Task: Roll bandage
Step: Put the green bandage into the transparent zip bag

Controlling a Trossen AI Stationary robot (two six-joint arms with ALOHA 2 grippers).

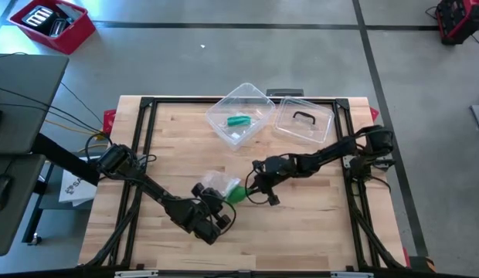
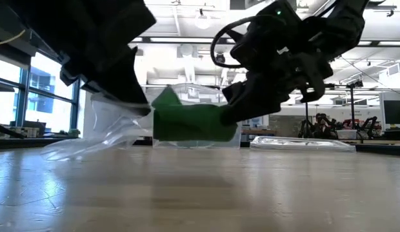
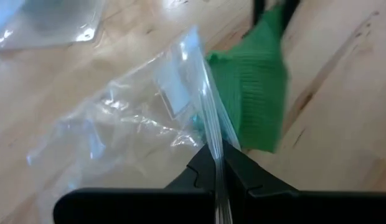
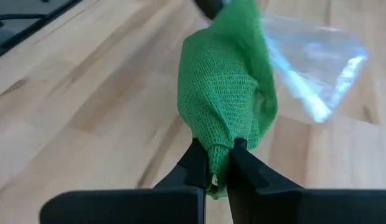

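Green bandage [image 1: 235, 192] mid-table, pinched by right gripper [image 1: 250, 188]. Left gripper [image 1: 208, 194] clamps clear plastic bag [image 1: 215, 182] touching bandage. Open container [image 1: 240, 114] with green roll [image 1: 239, 120], lid [image 1: 304, 121] far side.

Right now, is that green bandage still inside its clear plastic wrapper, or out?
Mostly out. The green bandage hangs pinched in the right gripper, while the left gripper grips the clear wrapper; their near ends still meet.

Bandage [image 1: 236, 192] mid-tabletop [image 1: 317, 224] between left claw [image 1: 205, 189] and right claw [image 1: 252, 188], plastic bag [image 1: 215, 182] touching its left, open container [image 1: 240, 114] behind, lid [image 1: 303, 121] to its right.
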